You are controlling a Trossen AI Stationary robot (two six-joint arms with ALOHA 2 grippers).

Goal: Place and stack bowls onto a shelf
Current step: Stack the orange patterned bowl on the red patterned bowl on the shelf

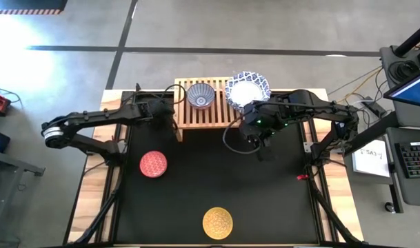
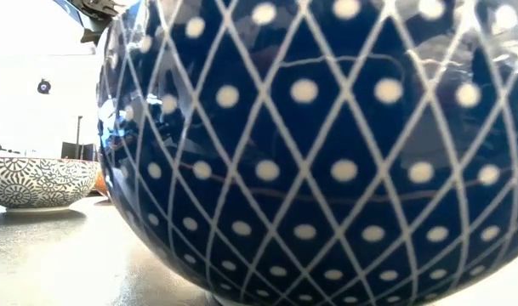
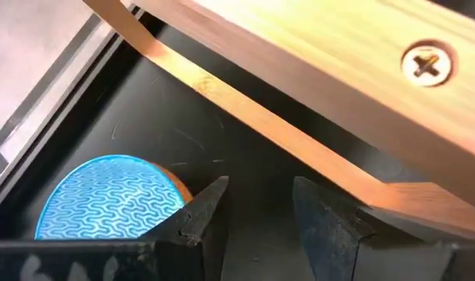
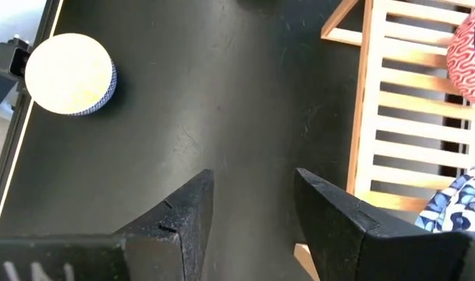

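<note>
Shelf top centre holds two bowls: ribbed bowl and blue-rimmed white bowl; red bowl and yellow bowl sit lower on mat, unplaced; left gripper at shelf's left, right gripper below shelf's right; both released, empty.

The left gripper hangs with its two dark fingers parted over the black mat. Just beside one finger lies a blue bowl with a wave pattern. The light-wood shelf runs slantwise close beyond the fingers, a cross-head screw in its frame.
</note>
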